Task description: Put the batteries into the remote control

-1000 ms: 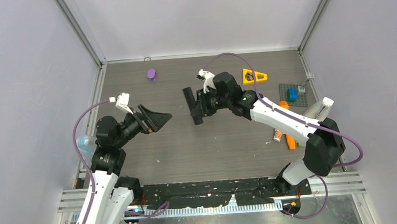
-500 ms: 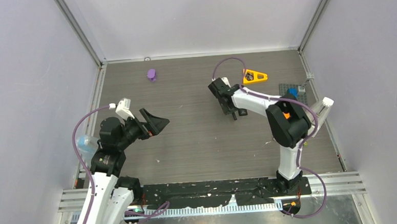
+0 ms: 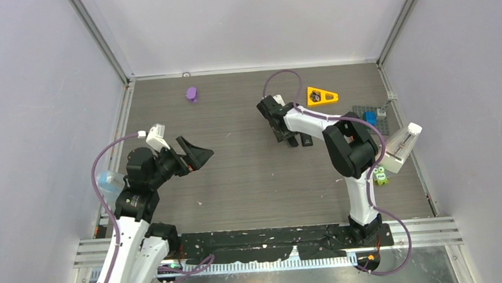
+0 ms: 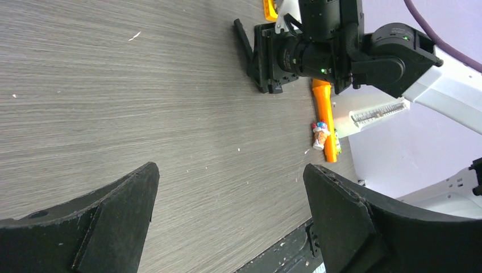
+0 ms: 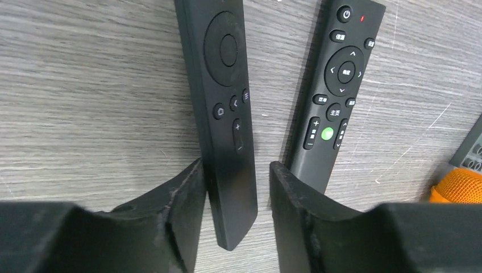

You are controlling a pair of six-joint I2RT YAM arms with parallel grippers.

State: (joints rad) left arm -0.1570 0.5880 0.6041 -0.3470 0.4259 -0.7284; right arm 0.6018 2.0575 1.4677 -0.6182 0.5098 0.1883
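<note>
In the right wrist view a slim black remote control [image 5: 224, 114] lies on the table between the fingers of my right gripper [image 5: 236, 166]. The left finger is against its side, and a gap shows at the right finger, so the jaws stand open around its near end. A second black remote [image 5: 335, 96] with a green button lies just to the right. From above, my right gripper [image 3: 285, 134] is low at the table's back centre. My left gripper [image 3: 197, 151] hovers wide open and empty at the left. No batteries can be seen in these views.
A purple piece [image 3: 192, 93], a yellow triangle [image 3: 321, 96] and a grey plate with a blue brick [image 3: 369, 117] lie along the back. A green frog toy [image 3: 380, 174] sits by the right arm. An orange stick [image 4: 324, 119] lies at the right.
My right arm swung to the right and brought the slim remote down flat beside the second one, then its jaws parted. The left arm shifted only slightly.
</note>
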